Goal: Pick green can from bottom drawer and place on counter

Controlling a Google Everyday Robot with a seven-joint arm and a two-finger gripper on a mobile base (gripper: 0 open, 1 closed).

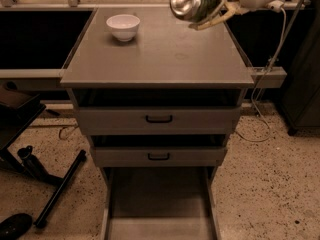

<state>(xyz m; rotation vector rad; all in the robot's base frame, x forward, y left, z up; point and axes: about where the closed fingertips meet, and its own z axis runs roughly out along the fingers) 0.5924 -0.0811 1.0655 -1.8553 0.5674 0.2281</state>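
The green can (192, 1) is held tipped on its side, its silver round end facing the camera, above the far right part of the counter (160, 54). My gripper (212, 11) is shut on the green can; its pale fingers (216, 18) wrap around the can's body, and the white arm reaches in from the top right. The bottom drawer (159, 209) is pulled open at the bottom of the view and its flat grey floor is bare.
A white bowl (123, 27) stands on the counter's far left. Two shallower drawers with black handles (159, 119) sit above the bottom drawer. A cable (265, 84) hangs at the right. Black legs and a rod (55, 194) lie on the floor at the left.
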